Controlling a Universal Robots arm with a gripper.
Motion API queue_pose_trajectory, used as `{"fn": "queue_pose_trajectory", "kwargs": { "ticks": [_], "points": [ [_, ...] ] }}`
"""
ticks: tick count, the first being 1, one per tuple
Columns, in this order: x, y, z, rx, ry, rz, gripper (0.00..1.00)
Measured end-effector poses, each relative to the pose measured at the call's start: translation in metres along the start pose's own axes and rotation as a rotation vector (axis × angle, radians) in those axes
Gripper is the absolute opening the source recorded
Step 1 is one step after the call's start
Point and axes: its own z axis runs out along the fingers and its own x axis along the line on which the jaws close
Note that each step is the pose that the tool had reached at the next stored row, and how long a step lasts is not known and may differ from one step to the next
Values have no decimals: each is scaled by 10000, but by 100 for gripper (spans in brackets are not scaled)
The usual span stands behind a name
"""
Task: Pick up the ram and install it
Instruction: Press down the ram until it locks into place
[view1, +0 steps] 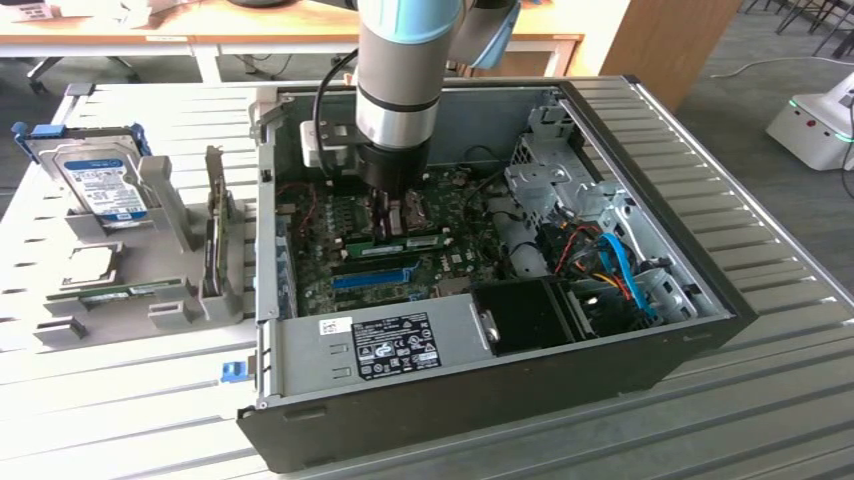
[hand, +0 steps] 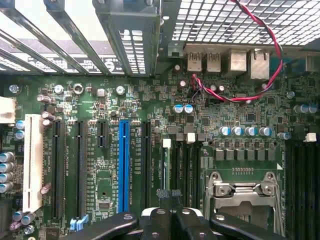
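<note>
Inside the open computer case (view1: 641, 340), the gripper (view1: 391, 228) presses down with its fingers together on the ram (view1: 400, 243), which lies along a slot on the motherboard (hand: 130, 115). The stick appears placed in the slot; whether it is fully seated cannot be told.

An open computer case (view1: 667, 350) is lying on its side on a slatted metal table (view1: 787, 240), its green motherboard (view1: 454, 250) facing up. A long blue slot (view1: 371, 279) is showing on the board, near a black fan shroud (view1: 527, 315). Blue and orange cables (view1: 617, 270) are curling at the exterior view's right by the drive cage (view1: 554, 170). A white-labelled power supply (view1: 387, 345) is sitting at the near edge. Over on the exterior view's left, a silver hard drive (view1: 107, 185) with a blue label is standing in a grey holder (view1: 160, 215). A red wire (hand: 260, 55) is looping past the rear ports (hand: 225, 62).
</note>
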Motion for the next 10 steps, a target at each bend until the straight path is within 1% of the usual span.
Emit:
{"fn": "queue_pose_trajectory", "kwargs": {
  "ticks": [1, 10],
  "points": [
    [1, 2, -18, -9, 12, 1, 11],
    [-6, 9, -183, -18, 15, 2, 11]
  ]
}}
